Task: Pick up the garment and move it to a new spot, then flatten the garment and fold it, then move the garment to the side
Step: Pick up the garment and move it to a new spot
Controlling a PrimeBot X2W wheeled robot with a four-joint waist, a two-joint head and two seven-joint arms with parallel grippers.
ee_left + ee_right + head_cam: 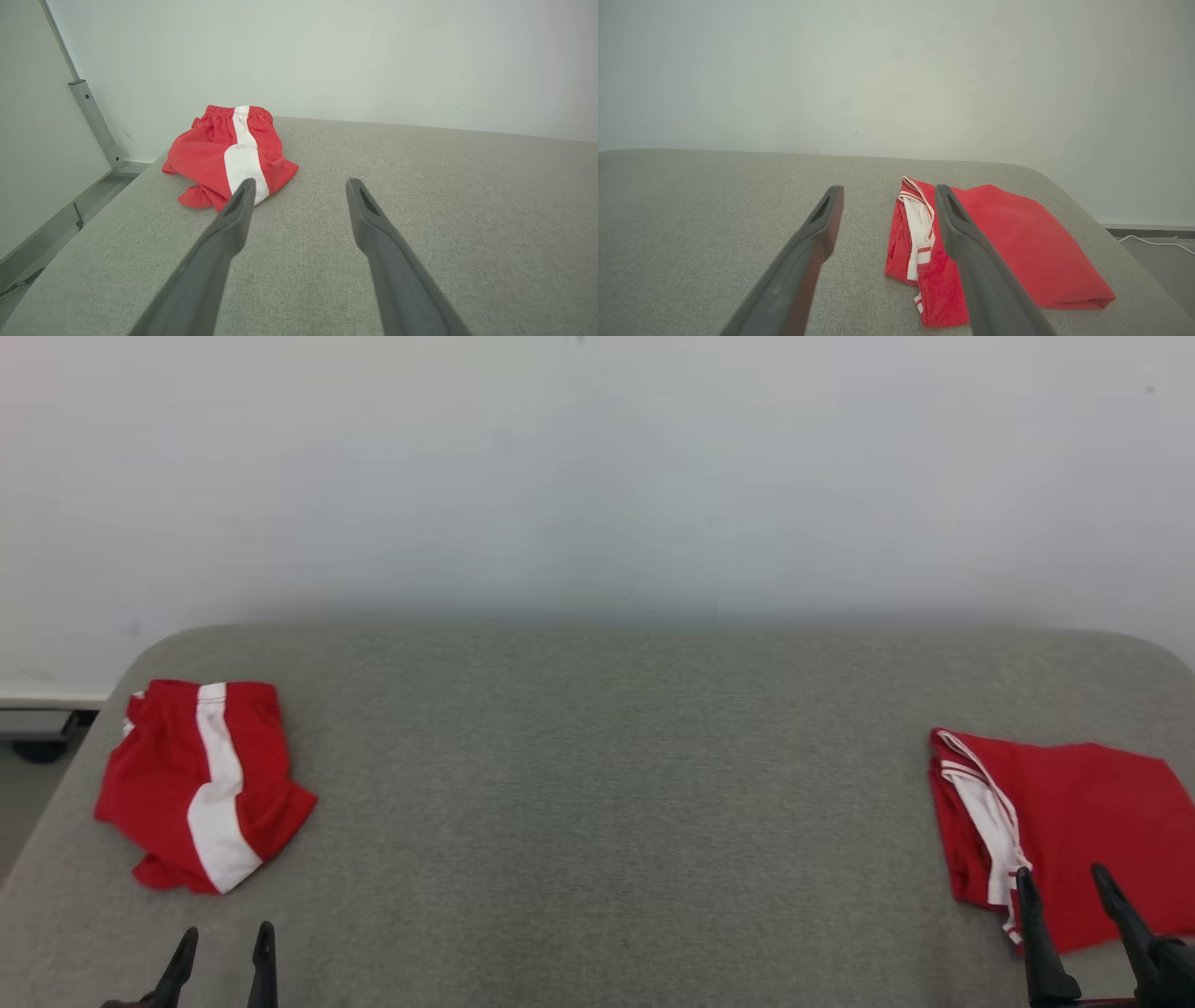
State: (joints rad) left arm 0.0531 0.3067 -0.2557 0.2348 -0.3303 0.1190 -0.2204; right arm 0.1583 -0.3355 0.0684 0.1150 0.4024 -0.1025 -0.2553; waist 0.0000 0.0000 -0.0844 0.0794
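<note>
A crumpled red garment (pixel 159 784) with a broad white stripe lies at the far left of the grey padded table (pixel 607 784). My left gripper (pixel 229 933) stands open just in front of it, empty. In the left wrist view the garment (pixel 201 149) sits ahead and to the left of that gripper (pixel 301 183). A second red garment (pixel 1092 812), folded flat with white trim on its left edge, lies at the far right. My right gripper (pixel 1062 873) hangs open over its near part, holding nothing. In the right wrist view the folded piece (pixel 1017 242) lies under that gripper's (pixel 888 189) right finger.
A pale wall rises behind the table. The table's rounded corners and side edges run close to both garments. A metal frame leg (pixel 93 121) and floor show past the left edge, and a white cable (pixel 1157 242) lies on the floor at the right.
</note>
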